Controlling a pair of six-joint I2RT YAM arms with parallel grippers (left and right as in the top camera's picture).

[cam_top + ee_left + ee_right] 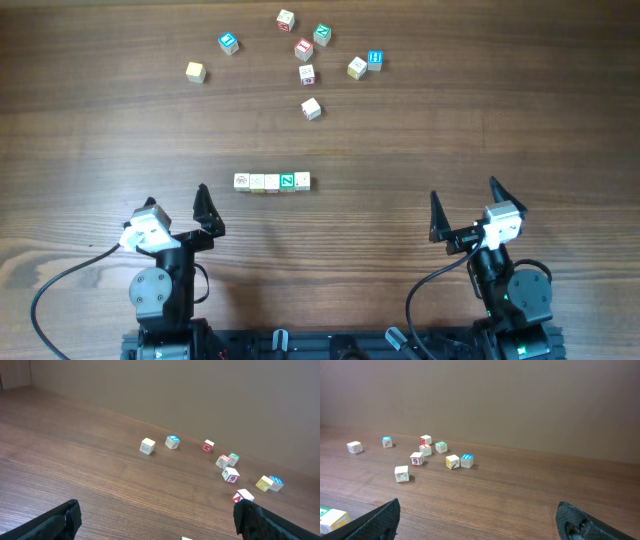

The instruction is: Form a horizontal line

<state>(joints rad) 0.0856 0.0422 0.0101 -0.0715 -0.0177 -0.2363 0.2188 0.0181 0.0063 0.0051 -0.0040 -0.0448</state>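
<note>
Overhead: looking straight down from high on the whole table (100, 130). Wrist views: low and close over the wood, facing the far wall (200, 390). Shared by all three: the scattered cubes (304, 48).

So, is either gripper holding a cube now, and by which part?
Nothing is held. The left gripper and the right gripper both stand open and empty, apart from the row of cubes.

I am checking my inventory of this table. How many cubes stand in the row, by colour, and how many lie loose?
Cream-white cubes in the row: 4
Green-faced cube in the row: 1
Loose cubes beyond the row: 9
Total: 14
</note>
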